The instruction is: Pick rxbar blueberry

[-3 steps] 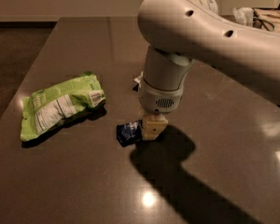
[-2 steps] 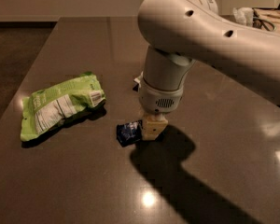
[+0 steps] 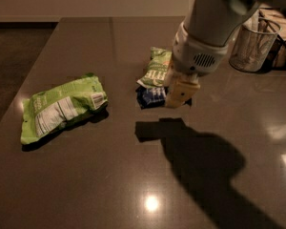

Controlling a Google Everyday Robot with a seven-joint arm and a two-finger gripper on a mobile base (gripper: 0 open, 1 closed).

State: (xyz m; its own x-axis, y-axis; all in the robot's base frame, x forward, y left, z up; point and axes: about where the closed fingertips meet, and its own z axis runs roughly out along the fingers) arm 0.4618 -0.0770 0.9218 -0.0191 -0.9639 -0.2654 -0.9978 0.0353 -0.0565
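The rxbar blueberry (image 3: 151,97) is a small dark navy bar with white lettering. It hangs a little above the dark table (image 3: 86,185), and its shadow lies separately on the surface below it. My gripper (image 3: 174,98) comes down from the white arm at the upper right and is shut on the bar's right end. One tan finger (image 3: 182,91) shows in front of the bar. The other finger is hidden.
A green Kettle chip bag (image 3: 157,67) lies just behind the bar. A larger lime-green bag with a white label (image 3: 62,108) lies at the left. A wire-mesh cup (image 3: 253,44) and other items stand at the back right. The table's left edge runs near the floor.
The gripper has risen from the table with the bar in it, so the bar is now off the surface. The green chip bag behind is now uncovered.
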